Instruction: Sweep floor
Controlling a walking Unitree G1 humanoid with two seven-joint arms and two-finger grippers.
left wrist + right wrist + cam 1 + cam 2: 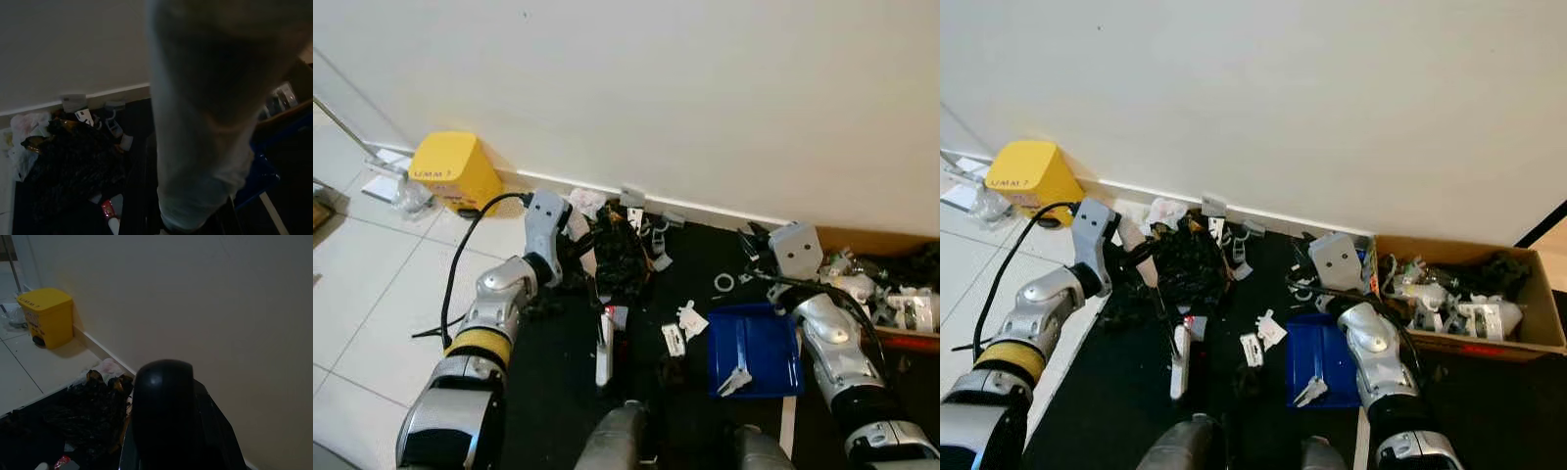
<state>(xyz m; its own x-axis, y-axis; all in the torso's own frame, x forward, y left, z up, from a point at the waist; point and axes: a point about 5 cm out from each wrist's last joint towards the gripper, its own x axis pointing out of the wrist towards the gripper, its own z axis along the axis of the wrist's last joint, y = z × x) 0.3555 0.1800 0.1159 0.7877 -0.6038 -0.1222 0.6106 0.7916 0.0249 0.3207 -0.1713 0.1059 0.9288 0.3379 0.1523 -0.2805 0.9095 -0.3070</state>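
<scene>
Left pincer (576,247) holds the sweeping brush by its handle in front of the crinkled black plastic litter heap (619,253) on the dark floor mat (558,382) by the wall — light, soft, snaggy stuff, best pushed low toward the blue plastic dustpan (756,351).

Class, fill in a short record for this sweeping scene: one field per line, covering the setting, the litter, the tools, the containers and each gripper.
Setting: dark mat along a white wall
Litter: black crumpled pile and white scraps
Tools: sweeping brush; blue dustpan lying on the mat
Containers: yellow bin by the wall; cardboard box holding clutter
Left gripper: holding the brush in front of the black pile
Right gripper: by the dustpan, fingers not discernible
</scene>
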